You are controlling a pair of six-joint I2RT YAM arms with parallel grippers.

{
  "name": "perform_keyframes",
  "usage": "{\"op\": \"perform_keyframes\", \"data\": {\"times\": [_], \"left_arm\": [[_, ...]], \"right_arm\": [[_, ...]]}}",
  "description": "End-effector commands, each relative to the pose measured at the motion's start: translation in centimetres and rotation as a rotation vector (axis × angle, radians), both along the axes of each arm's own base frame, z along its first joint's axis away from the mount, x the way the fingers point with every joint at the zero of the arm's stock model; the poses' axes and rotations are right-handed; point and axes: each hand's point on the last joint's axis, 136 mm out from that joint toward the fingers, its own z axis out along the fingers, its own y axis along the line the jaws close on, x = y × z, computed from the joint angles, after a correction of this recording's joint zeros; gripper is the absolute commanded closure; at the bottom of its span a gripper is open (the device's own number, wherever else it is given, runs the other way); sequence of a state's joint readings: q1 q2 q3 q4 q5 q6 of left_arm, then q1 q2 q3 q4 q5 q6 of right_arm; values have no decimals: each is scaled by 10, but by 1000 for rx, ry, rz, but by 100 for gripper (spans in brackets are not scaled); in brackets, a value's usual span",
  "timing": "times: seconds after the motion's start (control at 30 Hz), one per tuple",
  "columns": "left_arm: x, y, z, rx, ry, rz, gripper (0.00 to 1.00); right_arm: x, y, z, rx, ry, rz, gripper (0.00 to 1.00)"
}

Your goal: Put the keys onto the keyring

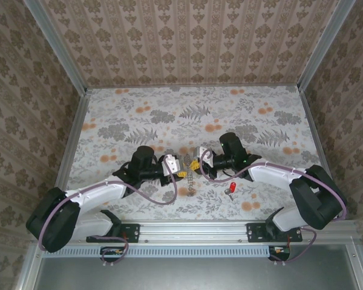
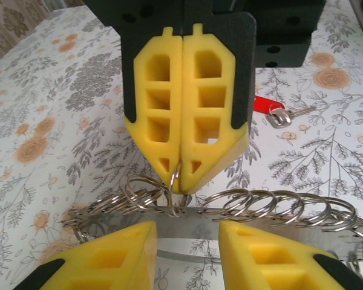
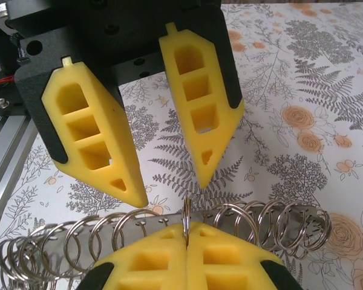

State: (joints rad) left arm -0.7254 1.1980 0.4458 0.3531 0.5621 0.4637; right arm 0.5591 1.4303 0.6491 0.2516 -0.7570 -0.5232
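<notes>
Yellow fingers point(image 3: 91, 145) over floral tabletop point(image 1: 169, 109), wallpapered walls point(image 1: 193, 42)

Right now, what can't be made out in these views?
Left wrist: red key head partly behind the right gripper; ring chain runs off the right edge.
Right wrist: chain's middle hidden behind that gripper's fingers.
Top external: rings too small to count.
</notes>
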Motion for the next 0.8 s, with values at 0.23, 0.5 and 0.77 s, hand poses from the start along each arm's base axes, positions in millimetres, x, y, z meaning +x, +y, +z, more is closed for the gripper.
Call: {"op": "perform_keyframes", "data": {"times": [0.23,0.5,0.77], "left_arm": [[-9,-5,11,-47,11,-49,69],[-7,-8,24,-77,-16,-46,72],[-8,-10,25,-79,-13,-62,74]], "right_arm": [[-4,-3,25,39,-46,8,100],[-4,-3,23,39,-26,1,100],[-4,-2,22,47,-15,-1,100]]}}
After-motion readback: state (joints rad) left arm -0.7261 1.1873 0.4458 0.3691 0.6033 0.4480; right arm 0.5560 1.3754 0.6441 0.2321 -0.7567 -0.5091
